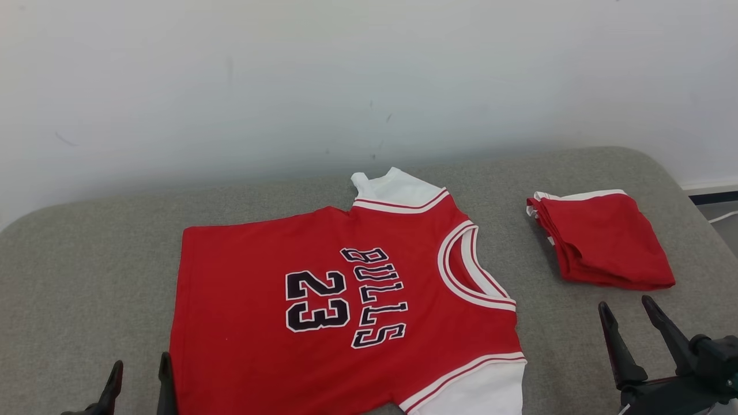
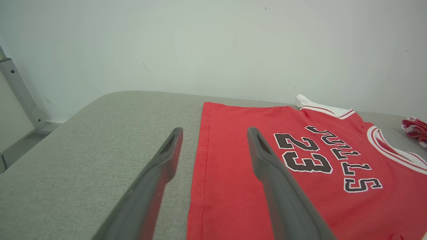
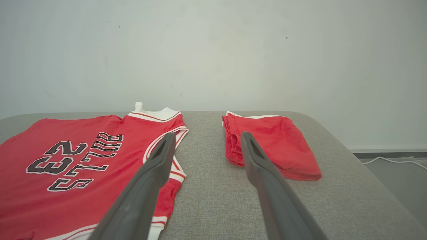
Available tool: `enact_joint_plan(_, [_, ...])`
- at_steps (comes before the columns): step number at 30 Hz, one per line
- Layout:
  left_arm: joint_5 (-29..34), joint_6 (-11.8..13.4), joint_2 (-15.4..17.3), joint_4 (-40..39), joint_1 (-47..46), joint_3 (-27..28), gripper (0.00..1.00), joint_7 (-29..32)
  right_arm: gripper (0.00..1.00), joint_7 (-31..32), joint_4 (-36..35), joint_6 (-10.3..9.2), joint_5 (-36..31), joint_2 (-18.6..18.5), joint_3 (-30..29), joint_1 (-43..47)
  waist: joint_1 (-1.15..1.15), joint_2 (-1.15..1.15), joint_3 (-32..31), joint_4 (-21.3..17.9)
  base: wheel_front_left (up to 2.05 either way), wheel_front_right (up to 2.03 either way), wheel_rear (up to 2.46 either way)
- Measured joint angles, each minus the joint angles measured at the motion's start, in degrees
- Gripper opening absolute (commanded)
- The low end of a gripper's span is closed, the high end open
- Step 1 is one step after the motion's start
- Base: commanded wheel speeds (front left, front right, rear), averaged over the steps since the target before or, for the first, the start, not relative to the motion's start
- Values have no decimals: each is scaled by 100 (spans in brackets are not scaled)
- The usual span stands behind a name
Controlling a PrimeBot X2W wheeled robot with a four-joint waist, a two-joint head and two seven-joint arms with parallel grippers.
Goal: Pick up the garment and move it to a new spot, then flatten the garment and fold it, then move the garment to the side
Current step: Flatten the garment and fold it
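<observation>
The garment [image 1: 346, 305] is a red jersey with white sleeves, lettered "BULLS 23", spread flat on the grey table [image 1: 92, 271] with its neck to the right. It also fills much of the left wrist view [image 2: 267, 173] and the left of the right wrist view [image 3: 76, 166]. My left gripper [image 1: 140, 374] stands open at the jersey's hem edge near the table's front, holding nothing. My right gripper [image 1: 628, 317] stands open at the lower right, just in front of a folded red garment, holding nothing.
A folded red garment with white trim [image 1: 602, 239] lies at the right of the table [image 3: 270, 143]. A white wall [image 1: 346, 80] rises right behind the table. The table's right edge drops to a floor with a white cable [image 3: 393, 161].
</observation>
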Motion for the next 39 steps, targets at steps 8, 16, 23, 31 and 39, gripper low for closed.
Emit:
enact_joint_plan(8, [97, 0, 5, -22, 1, -5, 100, 104, 100, 56, 3, 0, -4, 4, -20, 101, 0, 0, -9, 32, 0, 0, 0])
enact_joint_plan(16, [114, -1, 45, -46, 3, -53, 100, 256, 100, 158, 3, 0, -5, 7, -19, 110, 0, 0, -14, 87, 0, 0, 0])
enact_joint_plan(23, [146, -87, 127, -100, -5, -205, 100, 455, 100, 250, -43, 0, -3, 8, -49, 301, 0, 0, 30, 196, 0, 0, 0])
enact_joint_plan(31, [70, -266, 151, 14, -1, -335, 100, 816, 100, 457, -60, 0, 23, 14, 22, 336, 0, 0, 85, 356, 0, 0, 0])
enact_joint_plan(39, [-258, -464, 120, 461, 7, -396, 100, 1356, 100, 1050, 34, 58, 245, 43, 277, 354, 0, 0, 185, 451, 0, 0, 0])
